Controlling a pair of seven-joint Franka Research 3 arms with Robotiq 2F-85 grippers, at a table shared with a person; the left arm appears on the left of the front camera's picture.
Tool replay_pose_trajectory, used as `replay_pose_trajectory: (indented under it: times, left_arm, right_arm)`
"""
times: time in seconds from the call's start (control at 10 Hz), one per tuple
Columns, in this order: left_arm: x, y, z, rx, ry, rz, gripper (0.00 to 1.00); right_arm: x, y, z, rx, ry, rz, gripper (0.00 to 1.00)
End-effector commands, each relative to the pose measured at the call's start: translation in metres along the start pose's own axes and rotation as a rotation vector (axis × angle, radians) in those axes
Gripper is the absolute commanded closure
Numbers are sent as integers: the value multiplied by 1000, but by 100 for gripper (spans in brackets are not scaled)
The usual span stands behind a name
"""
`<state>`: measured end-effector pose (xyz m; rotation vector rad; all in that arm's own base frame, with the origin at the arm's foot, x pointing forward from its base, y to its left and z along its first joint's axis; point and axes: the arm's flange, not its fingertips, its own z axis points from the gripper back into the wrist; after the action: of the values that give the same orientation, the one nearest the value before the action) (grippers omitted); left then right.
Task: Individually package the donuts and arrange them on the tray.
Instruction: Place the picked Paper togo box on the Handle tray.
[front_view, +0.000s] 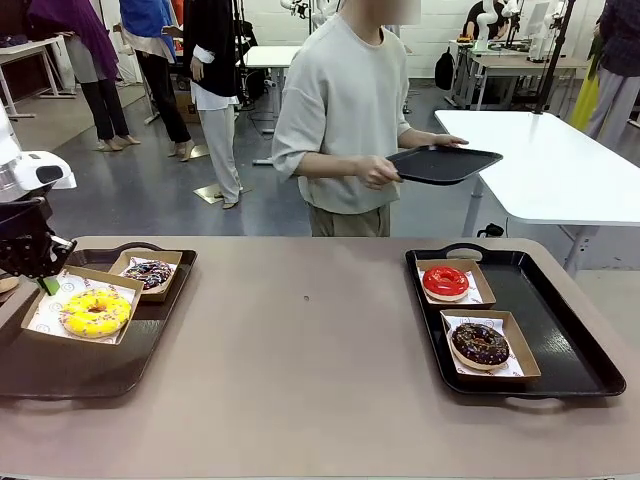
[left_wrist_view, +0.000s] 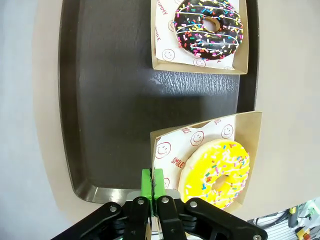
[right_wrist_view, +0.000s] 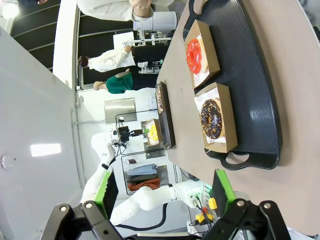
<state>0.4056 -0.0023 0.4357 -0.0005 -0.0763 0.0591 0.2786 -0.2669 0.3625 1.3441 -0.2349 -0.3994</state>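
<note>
On the left black tray (front_view: 60, 375), a yellow-iced donut (front_view: 96, 311) lies in a paper-lined box (left_wrist_view: 250, 125). My left gripper (left_wrist_view: 152, 184) is shut on that box's edge, at the table's left side (front_view: 42, 278). Behind it sits a chocolate donut with white and coloured sprinkles (left_wrist_view: 208, 29) in its own box. The right tray (front_view: 560, 330) holds a boxed glossy red donut (front_view: 445, 281) and a boxed dark chocolate donut (front_view: 480, 344). My right gripper (right_wrist_view: 165, 192) hangs open and empty, off to the side of that tray (right_wrist_view: 260, 100).
A person stands at the table's far side holding a third black tray (front_view: 445, 163) in both hands. The brown tabletop (front_view: 300, 340) lies bare between the two trays. A white table (front_view: 560, 170) stands behind on the right.
</note>
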Motion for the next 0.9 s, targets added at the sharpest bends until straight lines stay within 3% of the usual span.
replay_pose_trajectory:
  times: [0.0,0.8]
  left_arm:
    - [-1,2,4,-3,-14,11,99]
    - [5,12,-17,-58,36,-48,99]
  right_arm:
    - [-1,1,1,8,1,-6,0]
    - [-1,1,1,8,1,-6,0]
